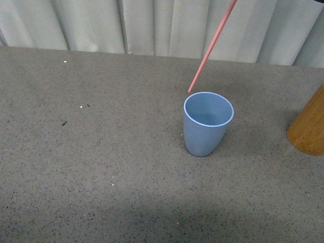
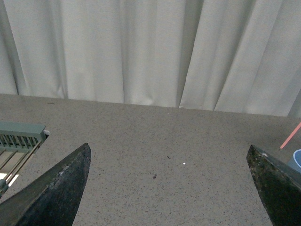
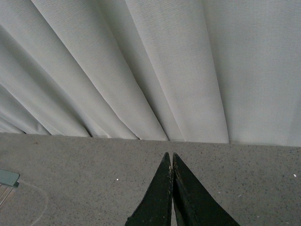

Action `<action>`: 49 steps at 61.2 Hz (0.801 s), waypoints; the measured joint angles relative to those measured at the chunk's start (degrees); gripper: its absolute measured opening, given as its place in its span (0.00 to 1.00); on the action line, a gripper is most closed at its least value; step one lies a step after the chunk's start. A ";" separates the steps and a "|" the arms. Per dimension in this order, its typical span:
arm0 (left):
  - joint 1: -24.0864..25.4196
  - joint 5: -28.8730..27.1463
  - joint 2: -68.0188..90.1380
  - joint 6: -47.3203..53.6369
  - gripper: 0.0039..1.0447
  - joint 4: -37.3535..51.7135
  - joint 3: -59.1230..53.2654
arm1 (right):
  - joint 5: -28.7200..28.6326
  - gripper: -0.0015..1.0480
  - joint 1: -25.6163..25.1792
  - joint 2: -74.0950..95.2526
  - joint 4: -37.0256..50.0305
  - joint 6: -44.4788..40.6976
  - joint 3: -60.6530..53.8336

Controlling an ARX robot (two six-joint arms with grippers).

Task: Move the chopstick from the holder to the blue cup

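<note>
The blue cup (image 1: pixel 207 124) stands upright on the grey table. A pink chopstick (image 1: pixel 211 46) hangs slanted from the top of the front view; its lower tip is just above and behind the cup's far left rim. The right gripper (image 3: pixel 170 155) is out of the front view; in its wrist view its jaws are pressed together, and the chopstick itself is hidden there. The orange-brown holder (image 1: pixel 310 125) stands at the right edge, partly cut off. The left gripper (image 2: pixel 169 150) is open and empty over bare table; the chopstick's tip (image 2: pixel 290 136) and the cup's rim (image 2: pixel 297 159) show at its view's right edge.
A pale pleated curtain (image 1: pixel 152 25) hangs along the table's far edge. A grey-green slatted rack (image 2: pixel 19 139) lies at the left in the left wrist view; its corner also shows in the right wrist view (image 3: pixel 7 178). Small specks (image 1: pixel 64 123) dot the table.
</note>
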 joint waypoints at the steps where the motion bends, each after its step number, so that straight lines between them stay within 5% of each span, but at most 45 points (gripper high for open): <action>1: 0.00 -0.02 0.00 0.00 0.94 0.00 0.00 | -0.04 0.01 -0.09 -0.07 -0.17 0.00 0.02; 49: 0.00 -0.02 0.00 0.00 0.94 0.00 0.00 | -2.36 0.01 -1.62 -16.74 4.31 2.36 -15.21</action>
